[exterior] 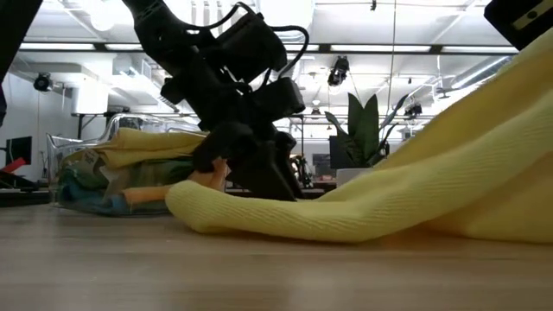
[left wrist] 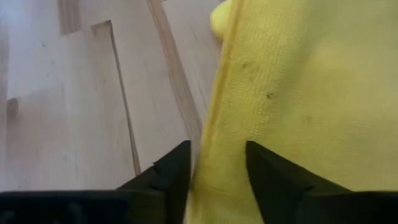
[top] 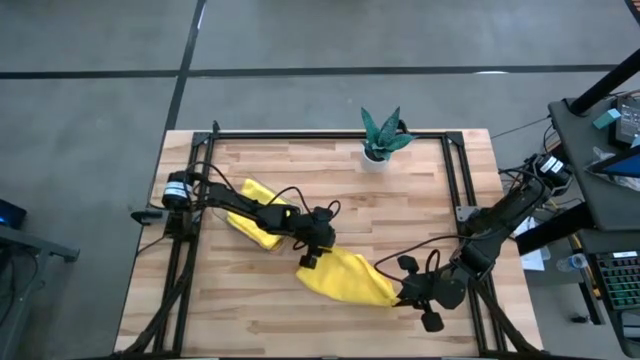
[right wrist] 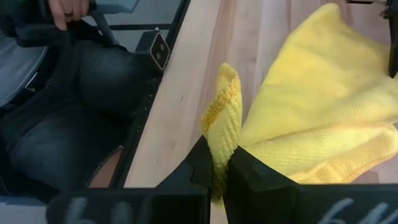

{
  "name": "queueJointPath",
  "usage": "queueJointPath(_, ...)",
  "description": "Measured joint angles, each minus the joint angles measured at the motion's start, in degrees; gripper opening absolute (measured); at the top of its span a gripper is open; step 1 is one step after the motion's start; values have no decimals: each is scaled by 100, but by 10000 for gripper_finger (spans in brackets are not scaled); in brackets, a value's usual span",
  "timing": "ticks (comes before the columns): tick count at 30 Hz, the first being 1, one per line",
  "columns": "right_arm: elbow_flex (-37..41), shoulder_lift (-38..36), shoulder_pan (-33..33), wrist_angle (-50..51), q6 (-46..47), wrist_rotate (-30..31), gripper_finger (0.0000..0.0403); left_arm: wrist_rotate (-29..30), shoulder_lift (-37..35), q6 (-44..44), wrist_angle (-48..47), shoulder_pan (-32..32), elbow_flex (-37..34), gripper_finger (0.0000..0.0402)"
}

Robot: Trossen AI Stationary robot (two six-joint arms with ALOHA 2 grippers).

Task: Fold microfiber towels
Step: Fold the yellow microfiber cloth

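Gripping one yellow towel [top: 345, 277], right tool [right wrist: 219, 163] clamped, left tool [left wrist: 216, 163] straddling its edge (tray [exterior: 65, 186] holds cloths).

Small potted plant [top: 383, 135] at the wooden table's [top: 400, 200] far edge.

Grey floor [top: 90, 120], ceiling lights [exterior: 104, 13]
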State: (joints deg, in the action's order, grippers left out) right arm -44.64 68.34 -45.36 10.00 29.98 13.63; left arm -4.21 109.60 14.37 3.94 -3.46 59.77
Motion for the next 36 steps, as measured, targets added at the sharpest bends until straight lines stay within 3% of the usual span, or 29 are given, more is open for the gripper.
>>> queueJointPath(8, 0, -1, 0, -1, 4, 39, 8, 8, -55, 124, -10, -2, 31, 11)
queueJointPath(12, 0, -96, -13, 54, 4, 157, 8, 185, -421, 118, -34, -68, 22, 3)
queueJointPath(19, -2, -753, -15, 291, 9, 686, 8, 358, -1760, 201, -188, -424, -24, 1)
queueJointPath(24, -2, -1357, -26, 643, 51, 1020, 8, 1128, -2851, 311, -864, -778, -67, 0)
queueJointPath(29, -2, -1823, -17, 1205, 92, 1869, 8, 1762, -3633, 312, -1437, -901, -124, 0)
queueJointPath(34, -2, -2072, 22, 1421, 12, 3502, 8, 2617, -3859, 879, -1415, -832, -131, 0)
queueJointPath(36, -4, -2168, 52, 1430, -222, 3886, 8, 3138, -3862, 1078, -1407, -782, -97, 0)
